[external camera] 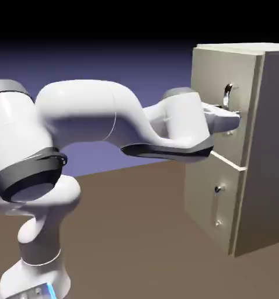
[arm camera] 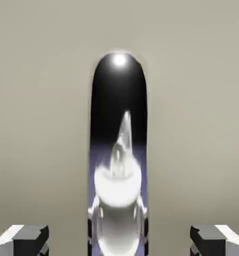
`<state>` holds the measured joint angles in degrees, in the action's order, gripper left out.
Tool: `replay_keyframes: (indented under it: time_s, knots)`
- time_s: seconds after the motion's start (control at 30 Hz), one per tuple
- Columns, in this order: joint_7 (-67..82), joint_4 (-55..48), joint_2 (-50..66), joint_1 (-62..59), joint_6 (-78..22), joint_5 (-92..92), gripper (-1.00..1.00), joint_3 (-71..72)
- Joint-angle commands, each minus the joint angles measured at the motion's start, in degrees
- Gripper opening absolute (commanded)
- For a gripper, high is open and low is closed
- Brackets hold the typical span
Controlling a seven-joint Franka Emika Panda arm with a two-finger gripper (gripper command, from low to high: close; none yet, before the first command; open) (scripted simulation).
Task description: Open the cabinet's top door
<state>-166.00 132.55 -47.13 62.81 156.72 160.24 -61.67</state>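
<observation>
Plainly, my gripper [external camera: 229, 120] was up against the front of the cabinet [external camera: 270, 146], which stood on the brown table [external camera: 136, 233] at the right of the exterior view, its grey side turned toward the camera. My white arm [external camera: 95, 117] reached level across to the top door [external camera: 215, 82], the larger beige panel, and my hand covered the lower part of its long silver handle [external camera: 228, 93], whose upper end showed just above me. In the hand view that handle [arm camera: 119, 150] ran upright through the middle, shiny and dark, with the beige door filling everything behind it. My fingertips [arm camera: 24, 237] sat far apart at the two bottom corners, so my jaws stood wide open, one on either side of the bar with a clear gap to it, holding nothing. The top door looked shut against the cabinet. Below it was the smaller door [external camera: 209, 198] with its short handle [external camera: 219, 188], also shut.
</observation>
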Motion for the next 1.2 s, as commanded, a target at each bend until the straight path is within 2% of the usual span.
replay_keyframes:
  time_s: [0.0,0.27,0.6,0.9,1.17]
  knots:
    - [0.0,1.6,0.5,-2.1,-1.4,-1.5,-1.0,1.9]
    - [0.0,11.7,3.1,-18.0,-10.9,-13.8,-1.0,18.2]
    - [0.0,19.0,3.9,-34.7,-18.0,-29.6,-1.0,38.9]
    - [1.1,22.5,2.7,-47.9,-22.0,-45.2,-1.0,57.6]
    - [0.6,23.0,0.7,-63.3,-17.9,-55.6,-1.0,73.7]
